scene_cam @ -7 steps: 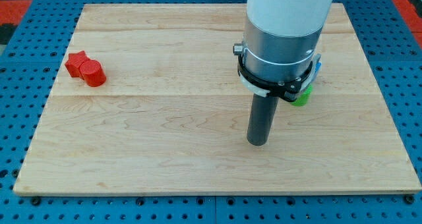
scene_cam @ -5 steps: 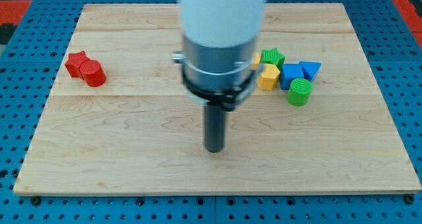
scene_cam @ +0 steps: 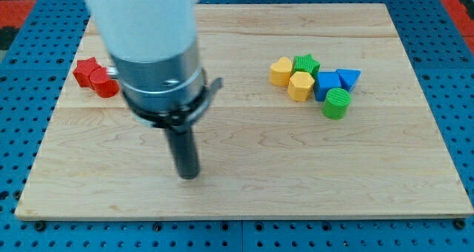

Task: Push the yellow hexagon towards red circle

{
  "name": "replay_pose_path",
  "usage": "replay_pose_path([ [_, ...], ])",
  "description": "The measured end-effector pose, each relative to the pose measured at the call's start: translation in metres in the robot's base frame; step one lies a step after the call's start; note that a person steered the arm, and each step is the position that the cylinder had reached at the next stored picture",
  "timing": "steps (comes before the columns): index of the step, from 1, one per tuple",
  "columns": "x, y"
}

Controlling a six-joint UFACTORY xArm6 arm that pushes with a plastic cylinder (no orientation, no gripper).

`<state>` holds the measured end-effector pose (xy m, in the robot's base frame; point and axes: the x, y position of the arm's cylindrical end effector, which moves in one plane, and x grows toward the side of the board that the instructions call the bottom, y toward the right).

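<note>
The yellow hexagon (scene_cam: 300,86) lies in a cluster of blocks at the view's right, touching a yellow heart (scene_cam: 281,71), a green star (scene_cam: 306,63) and a blue block (scene_cam: 326,85). The red circle (scene_cam: 104,84) lies at the view's far left, against a red star (scene_cam: 86,69), and is partly hidden by my arm. My tip (scene_cam: 189,175) rests on the bare board at the lower left of centre, far left of the yellow hexagon and below and right of the red circle. It touches no block.
A blue triangle (scene_cam: 349,77) and a green cylinder (scene_cam: 336,103) complete the right cluster. The wooden board (scene_cam: 244,170) sits on a blue pegboard. My wide white and grey arm body hides part of the upper left board.
My tip has swept from right of centre to left of centre, uncovering the right cluster. No block has moved.
</note>
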<state>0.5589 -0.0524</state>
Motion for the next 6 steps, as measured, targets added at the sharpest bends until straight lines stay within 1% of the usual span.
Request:
replay_pose_path([
  [1,0.000,0.017],
  [2,0.000,0.017],
  [4,0.018,0.007],
  [5,0.016,0.033],
  [6,-0.012,0.085],
])
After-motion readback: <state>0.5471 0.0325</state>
